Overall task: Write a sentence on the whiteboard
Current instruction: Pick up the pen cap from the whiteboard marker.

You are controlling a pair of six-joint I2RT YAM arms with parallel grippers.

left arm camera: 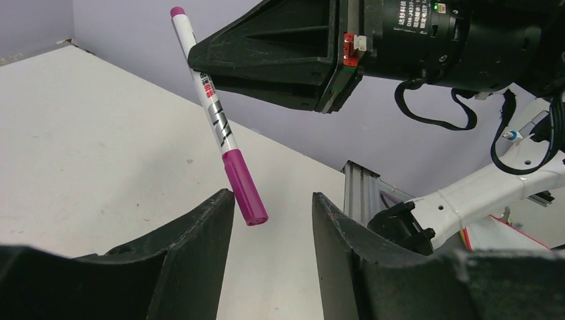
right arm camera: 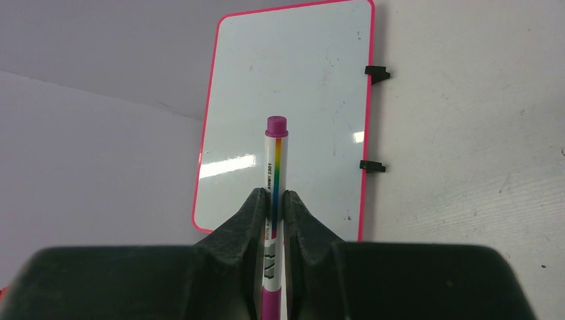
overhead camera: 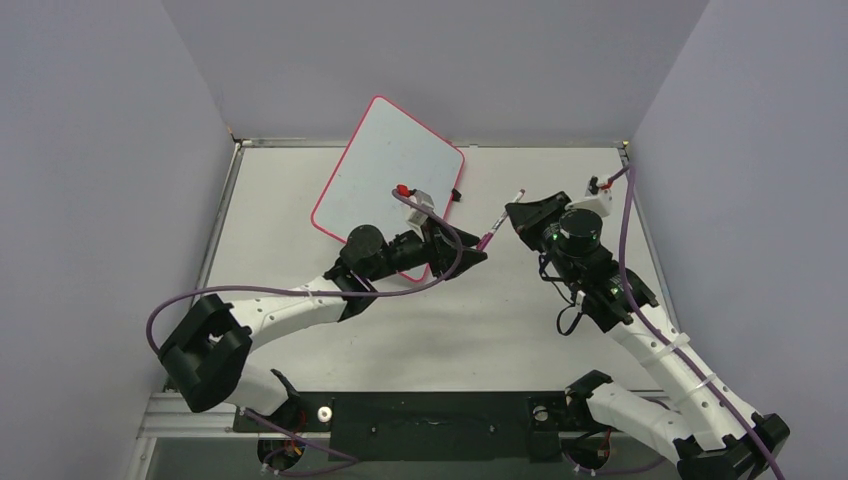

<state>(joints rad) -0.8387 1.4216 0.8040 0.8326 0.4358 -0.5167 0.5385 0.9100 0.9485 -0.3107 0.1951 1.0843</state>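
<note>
The whiteboard (overhead camera: 385, 165) (right arm camera: 293, 87), white with a pink-red rim, lies tilted at the back of the table. No sentence is in view; its face is bare white. My right gripper (overhead camera: 515, 212) (right arm camera: 276, 197) is shut on the white barrel of a marker (overhead camera: 500, 218) (right arm camera: 274, 173) (left arm camera: 216, 113). The marker's purple cap (left arm camera: 243, 187) points down toward my left gripper (overhead camera: 470, 252) (left arm camera: 273, 203). That gripper is open and empty. The cap's end hangs just off its left fingertip (left arm camera: 223, 200). The left arm hides part of the board's near edge in the top view.
Two black clip feet (right arm camera: 376, 72) (right arm camera: 372, 166) stick out from the board's right edge. Grey walls close in the table on three sides, with a metal rail (overhead camera: 430, 143) along the back. A purple cable (overhead camera: 445, 265) loops off the left wrist.
</note>
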